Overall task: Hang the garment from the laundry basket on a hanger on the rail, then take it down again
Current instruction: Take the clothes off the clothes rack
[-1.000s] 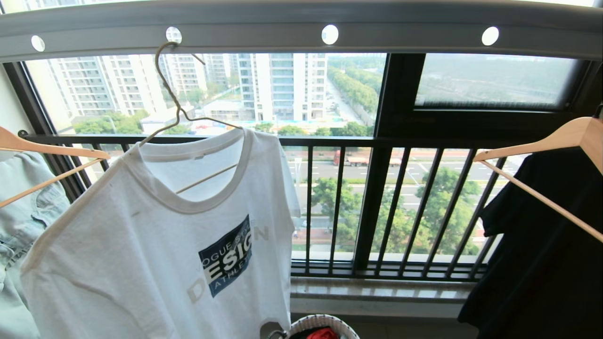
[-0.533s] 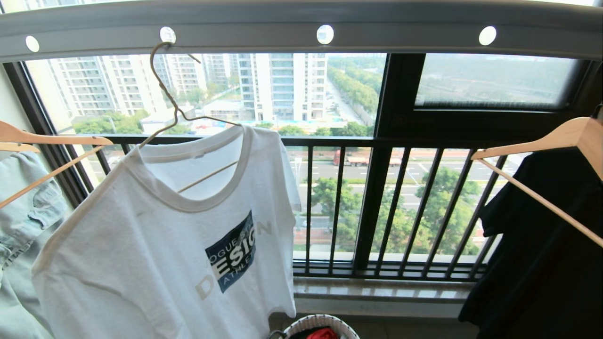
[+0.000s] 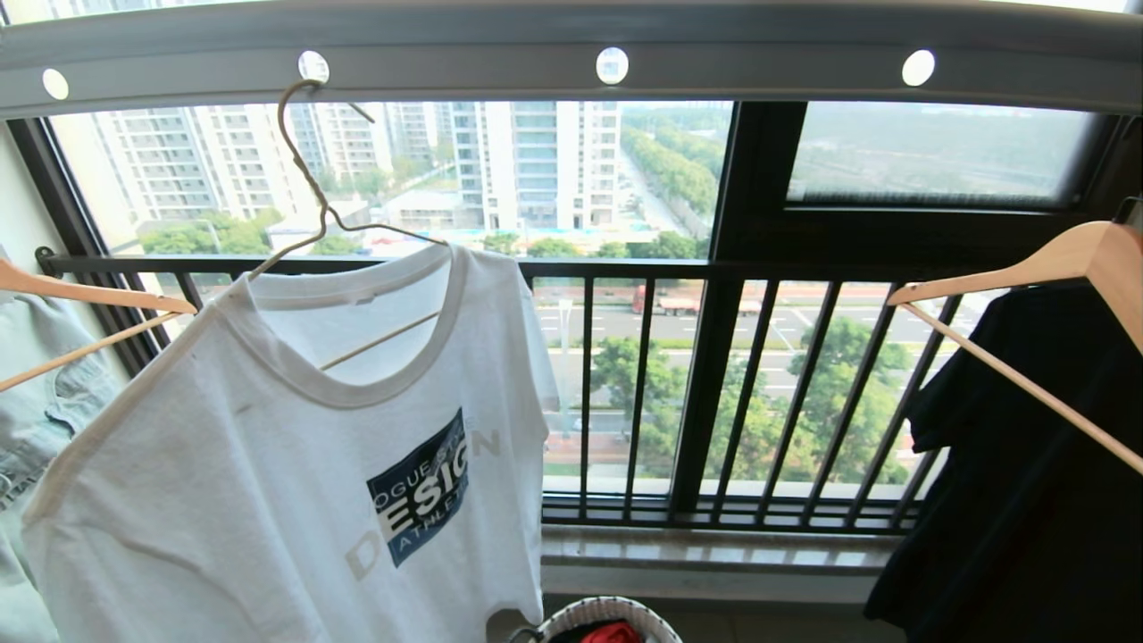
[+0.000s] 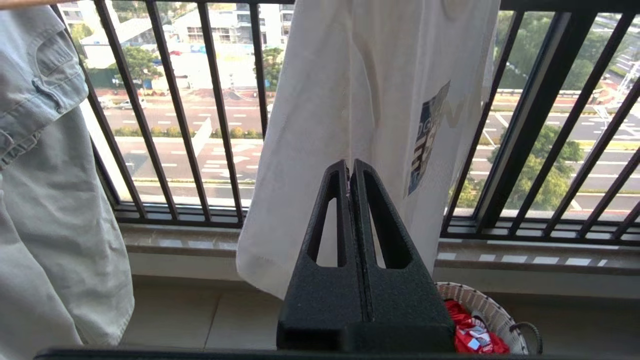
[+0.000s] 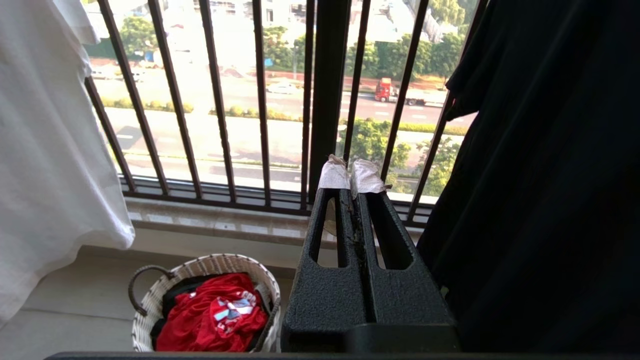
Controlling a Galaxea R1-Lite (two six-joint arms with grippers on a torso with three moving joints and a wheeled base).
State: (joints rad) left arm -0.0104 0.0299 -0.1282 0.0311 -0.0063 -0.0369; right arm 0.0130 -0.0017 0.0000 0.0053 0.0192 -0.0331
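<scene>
The garment (image 3: 295, 464) hung on the hanger (image 3: 312, 192) from the rail (image 3: 759, 62). Our left gripper (image 4: 350, 167) and right gripper (image 5: 350, 180) were closed, empty. We judged the cloth soft and light; better to hold the stiff hook.

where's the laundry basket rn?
Head view: laundry basket on the floor under the window sill, bottom centre, just right of the hanging white T-shirt.

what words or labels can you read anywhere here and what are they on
"OGUE", cut off at its left: white T-shirt, dark blue chest print, top line
"ESIGN", faint "D" before it: same print, middle
"ATHLE", cut off: same print, bottom
Print on the red cloth: too small to read
</scene>
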